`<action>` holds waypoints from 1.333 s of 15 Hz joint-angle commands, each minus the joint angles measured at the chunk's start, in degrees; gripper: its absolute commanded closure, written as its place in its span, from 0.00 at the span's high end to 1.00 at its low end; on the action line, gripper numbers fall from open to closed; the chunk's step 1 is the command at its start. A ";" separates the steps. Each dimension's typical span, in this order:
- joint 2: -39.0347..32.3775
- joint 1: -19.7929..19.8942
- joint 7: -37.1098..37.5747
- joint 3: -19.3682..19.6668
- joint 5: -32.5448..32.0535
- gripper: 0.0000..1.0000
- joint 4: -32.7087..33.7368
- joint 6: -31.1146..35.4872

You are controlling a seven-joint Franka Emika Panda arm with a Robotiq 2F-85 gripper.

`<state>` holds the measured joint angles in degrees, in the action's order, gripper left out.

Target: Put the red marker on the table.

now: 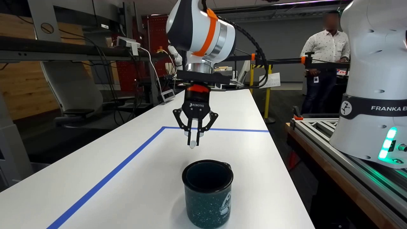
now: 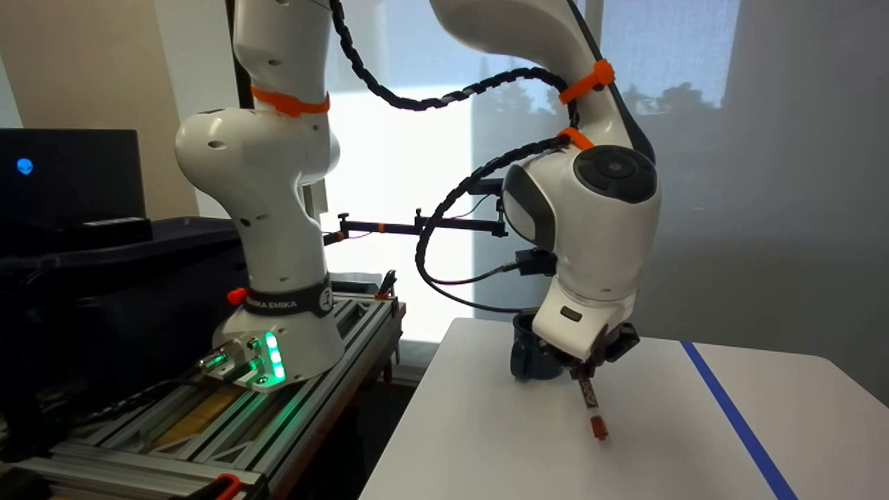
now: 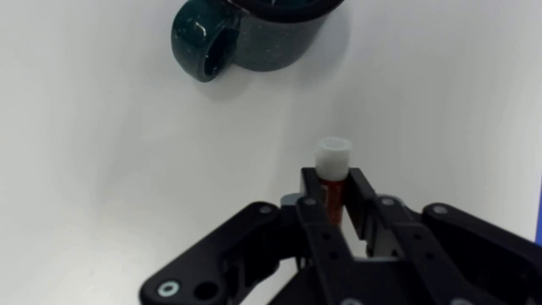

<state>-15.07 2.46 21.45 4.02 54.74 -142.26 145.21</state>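
Jaws nearly together, pinching marker [image 2: 589,394] near white end [image 3: 333,160]; tilt likely lets red cap [image 2: 599,427] meet surface [image 2: 486,430] first, clear of mug [image 1: 207,202] nearer robot-side edge [image 1: 285,171].

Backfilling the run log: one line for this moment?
gripper: clamped on red marker | marker: over table | cup: upright on table | release: pending

Long white counter [image 1: 133,197], flat; thin blue tape line [image 1: 112,175] stuck lengthwise, then turning sharply across; dark teal speckled cup [image 1: 208,203] standing upright on counter, apart from tape line
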 commanded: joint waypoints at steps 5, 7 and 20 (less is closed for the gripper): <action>-4.83 -0.52 -1.04 -0.60 0.16 0.05 2.23 2.65; -5.71 -0.54 -2.51 -1.06 0.42 0.05 2.54 3.12; 2.28 -1.77 -10.07 -1.28 -9.36 1.00 -1.91 4.09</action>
<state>-18.82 1.90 12.01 1.94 50.77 -140.15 149.25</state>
